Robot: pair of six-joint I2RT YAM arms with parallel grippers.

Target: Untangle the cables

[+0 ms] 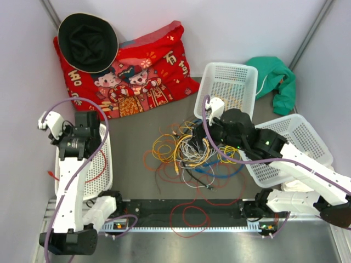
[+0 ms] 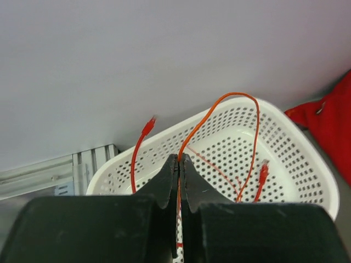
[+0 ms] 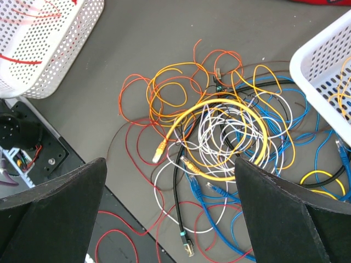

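While the left gripper [image 2: 179, 159] stands pinched shut on a thin orange wire [image 2: 219, 99] above the white perforated plastic basket [image 2: 290, 139] at its side, the right gripper [image 3: 170, 161] hangs with jaws spread wide and nothing in them, directly over the tangle of thin yellow, white, blue, black and red cables [image 3: 219, 131]. That tangle lies mid-table, to the right of this basket.

Judgement: one strand is out of the pile and at the point of deposit. Sorting looks to be at an early stage, since most wires are knotted together. Next, the left jaws need to part so the orange wire drops inside the basket. The right arm must then descend on a single outlying loop, the thicker yellow cable [image 3: 219, 102] being the likeliest, without gathering its neighbours.

Surface: matte grey tabletop [image 3: 131, 44], bounded at the near edge by a black base rail [image 1: 164, 208].

Room: pale walls [image 1: 230, 27], a red printed cloth [image 1: 148, 76], a black hat [image 1: 88, 41], a green garment [image 1: 277, 76].
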